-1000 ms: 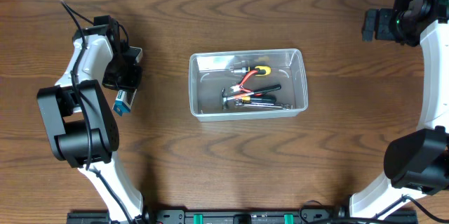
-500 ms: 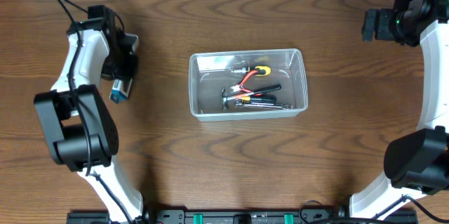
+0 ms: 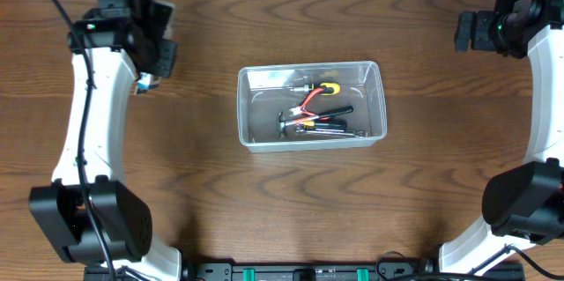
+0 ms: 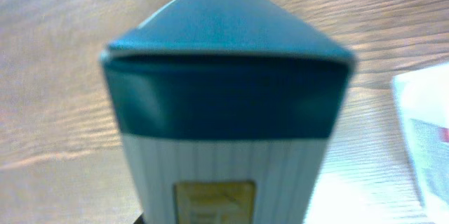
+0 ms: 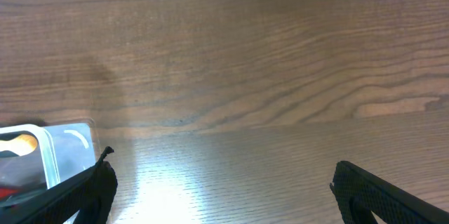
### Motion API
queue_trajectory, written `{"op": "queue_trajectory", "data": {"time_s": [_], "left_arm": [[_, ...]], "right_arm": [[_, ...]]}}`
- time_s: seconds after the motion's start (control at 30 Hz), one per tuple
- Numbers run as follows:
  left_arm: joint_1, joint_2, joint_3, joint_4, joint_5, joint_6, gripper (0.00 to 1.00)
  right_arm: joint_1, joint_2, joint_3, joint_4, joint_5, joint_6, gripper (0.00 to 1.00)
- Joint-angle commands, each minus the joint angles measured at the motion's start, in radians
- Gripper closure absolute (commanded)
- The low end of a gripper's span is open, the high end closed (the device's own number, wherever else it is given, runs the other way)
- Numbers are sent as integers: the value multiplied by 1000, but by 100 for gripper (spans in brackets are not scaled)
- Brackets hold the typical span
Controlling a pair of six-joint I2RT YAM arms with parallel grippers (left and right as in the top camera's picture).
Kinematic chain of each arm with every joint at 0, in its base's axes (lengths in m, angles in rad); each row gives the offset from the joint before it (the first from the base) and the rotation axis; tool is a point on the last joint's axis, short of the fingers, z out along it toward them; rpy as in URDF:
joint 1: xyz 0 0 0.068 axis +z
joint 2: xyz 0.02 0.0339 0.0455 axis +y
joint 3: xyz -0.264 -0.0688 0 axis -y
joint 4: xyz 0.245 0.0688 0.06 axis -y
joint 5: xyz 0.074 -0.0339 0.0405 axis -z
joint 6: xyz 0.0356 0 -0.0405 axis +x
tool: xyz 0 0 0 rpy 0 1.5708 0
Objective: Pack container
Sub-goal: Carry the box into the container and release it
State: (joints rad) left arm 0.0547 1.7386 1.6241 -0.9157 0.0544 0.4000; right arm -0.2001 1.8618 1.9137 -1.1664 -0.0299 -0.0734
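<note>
At the far left of the table (image 3: 264,210), the left pincer (image 3: 152,65) is closed narrowly on a small teal and white box (image 4: 224,112). Well to its right, at the table's middle, sits the clear container (image 3: 308,71), with red-and-yellow pliers (image 3: 319,91) and dark-handled tools (image 3: 324,125) lying inside. At the far right, the right pincer (image 5: 223,175) stands wide, holding nothing.
</note>
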Motion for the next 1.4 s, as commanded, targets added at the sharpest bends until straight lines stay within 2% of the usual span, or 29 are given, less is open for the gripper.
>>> {"op": "queue_trajectory", "data": {"time_s": [0.0, 0.33, 0.8, 1.0, 1.37], "left_arm": [[-63, -55, 24, -1, 17, 7, 94], [-296, -136, 24, -22, 17, 7, 94], [-586, -106, 21, -45, 17, 6, 94], [-649, -34, 20, -38, 17, 7, 94], [-710, 218, 20, -35, 17, 7, 94]], "right_arm": [[4, 8, 0, -1, -2, -10, 1], [4, 8, 0, -1, -2, -10, 1], [4, 8, 0, -1, -2, -10, 1], [4, 8, 0, -1, -2, -10, 1], [4, 8, 0, -1, -2, -10, 1]]}}
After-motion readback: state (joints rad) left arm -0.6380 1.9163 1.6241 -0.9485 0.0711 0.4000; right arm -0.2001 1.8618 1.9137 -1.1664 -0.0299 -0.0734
